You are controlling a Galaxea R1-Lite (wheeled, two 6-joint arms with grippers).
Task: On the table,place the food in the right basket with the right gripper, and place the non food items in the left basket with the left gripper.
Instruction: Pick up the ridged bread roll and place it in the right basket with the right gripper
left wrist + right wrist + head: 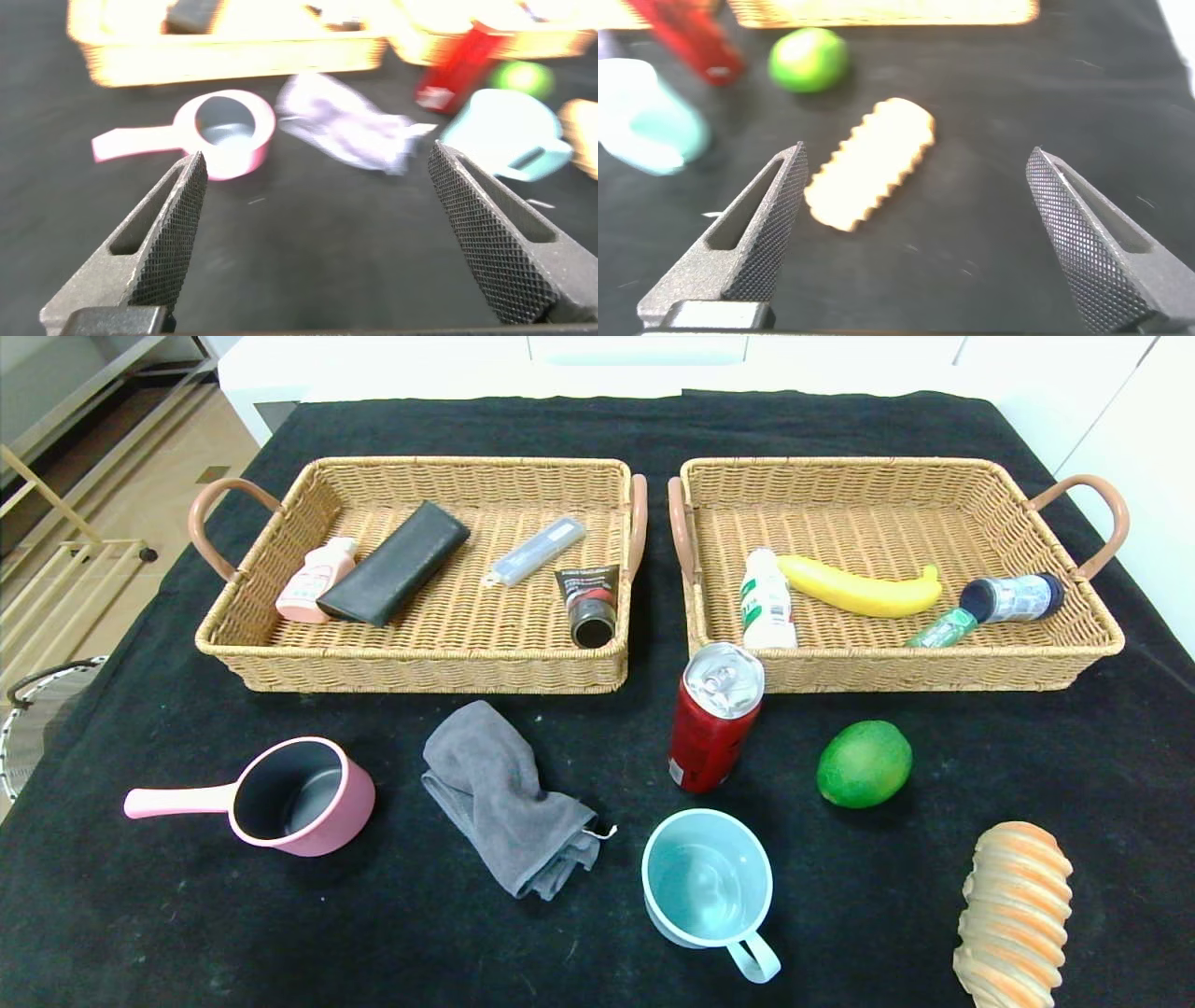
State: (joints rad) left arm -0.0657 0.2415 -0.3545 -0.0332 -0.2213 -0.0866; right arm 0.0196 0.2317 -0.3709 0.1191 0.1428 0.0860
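On the black table (187, 915) stand a red can (714, 717), a green lime (864, 763) and a ridged bread loaf (1015, 913), in front of the right basket (934, 667). A pink pot (299, 795) and a grey cloth (504, 798) lie in front of the left basket (429, 665), and a blue cup stands near the red can. Neither gripper shows in the head view. My left gripper (317, 154) hangs open over bare cloth short of the pot (224, 131). My right gripper (917, 151) hangs open short of the loaf (870, 163), holding nothing.
The left basket holds a pink bottle (316, 581), a black case (394, 575), a clear tube (537, 552) and a dark tube (591, 606). The right basket holds a white bottle (766, 598), a banana (861, 588) and a dark-capped bottle (1013, 597). A white counter borders the table's far edge.
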